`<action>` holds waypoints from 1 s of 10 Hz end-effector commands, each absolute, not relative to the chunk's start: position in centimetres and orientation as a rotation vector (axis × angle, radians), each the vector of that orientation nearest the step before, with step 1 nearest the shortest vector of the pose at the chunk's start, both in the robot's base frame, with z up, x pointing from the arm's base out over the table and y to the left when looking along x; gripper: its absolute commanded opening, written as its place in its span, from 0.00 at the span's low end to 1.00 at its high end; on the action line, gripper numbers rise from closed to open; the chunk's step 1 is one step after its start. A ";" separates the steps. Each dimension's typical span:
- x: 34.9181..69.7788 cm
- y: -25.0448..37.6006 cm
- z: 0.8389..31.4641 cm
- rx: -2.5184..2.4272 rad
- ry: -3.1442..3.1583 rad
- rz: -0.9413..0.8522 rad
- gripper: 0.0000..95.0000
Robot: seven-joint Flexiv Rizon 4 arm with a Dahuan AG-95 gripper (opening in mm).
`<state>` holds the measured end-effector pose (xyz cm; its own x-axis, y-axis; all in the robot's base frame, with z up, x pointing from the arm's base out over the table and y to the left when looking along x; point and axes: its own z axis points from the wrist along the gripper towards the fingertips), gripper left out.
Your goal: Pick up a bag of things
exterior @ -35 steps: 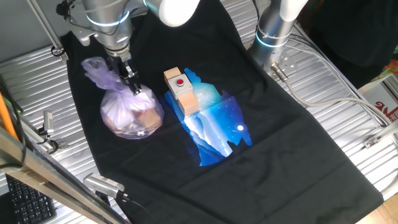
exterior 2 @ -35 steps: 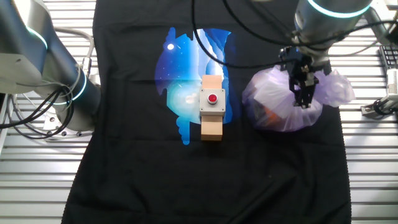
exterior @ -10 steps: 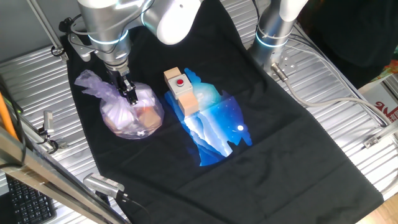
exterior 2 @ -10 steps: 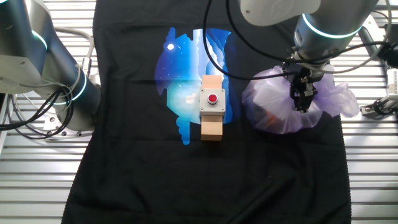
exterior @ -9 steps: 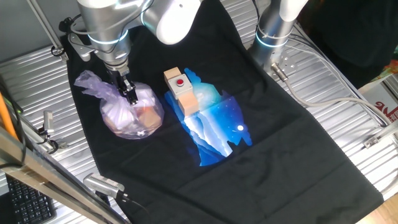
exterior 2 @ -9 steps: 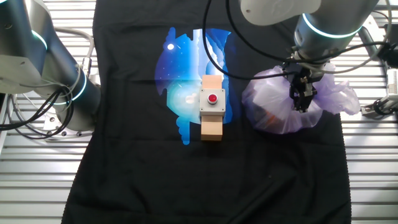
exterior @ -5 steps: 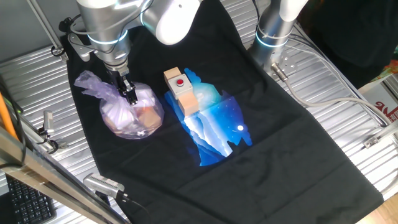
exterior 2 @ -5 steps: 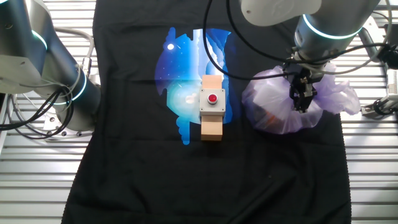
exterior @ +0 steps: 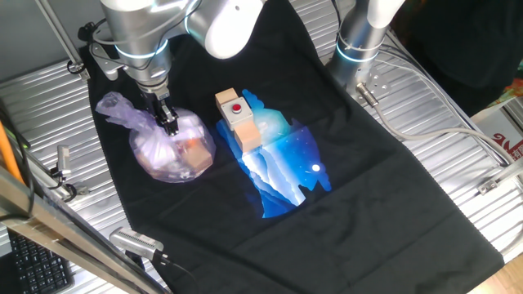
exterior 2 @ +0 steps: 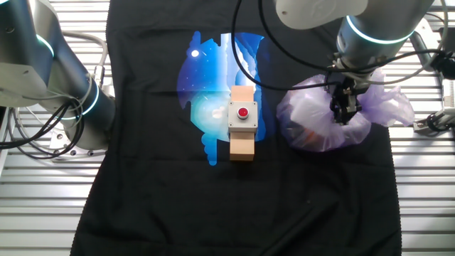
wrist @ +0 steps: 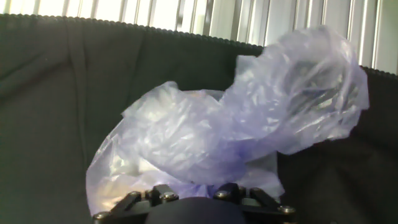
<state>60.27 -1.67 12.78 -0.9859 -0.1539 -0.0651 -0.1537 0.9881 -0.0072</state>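
Two dark fingers of the tool (exterior: 168, 124) are pressed together on the neck of the bag of things (exterior: 167, 147), pinching the thin lilac plastic just under its crinkly top. It has come down since half a second ago, and the bag's ruffled top has sunk with it, sitting a little lower and further out than before. From the other fixed view the tool (exterior 2: 343, 110) comes straight down into the gather, the bag of things (exterior 2: 320, 117) bulging below it with an orange block showing through the skin. Up close in the hand view, the bag of things (wrist: 236, 137) fills the picture, its loose top billowing to the right. Its belly looks to be on the black cloth (exterior: 343, 163) draped over the desk (exterior: 49, 90), though I cannot tell if it has cleared it. Just beside the bag, apart from it, the wooden block (exterior: 239, 119) with its red button hasn't budged on the blue print.
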 end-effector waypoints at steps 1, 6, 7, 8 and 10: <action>60.3 -1.7 12.8 -0.234 3.068 0.001 0.00; 60.3 -1.6 12.8 -0.226 3.069 0.003 0.00; 60.3 -1.6 12.8 -0.225 3.069 0.003 0.00; 60.3 -1.6 12.8 -0.224 3.069 0.003 0.00; 60.3 -1.6 12.8 -0.226 3.069 0.002 0.00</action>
<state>60.29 -1.64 12.77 -0.9873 -0.1452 -0.0647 -0.1453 0.9894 -0.0026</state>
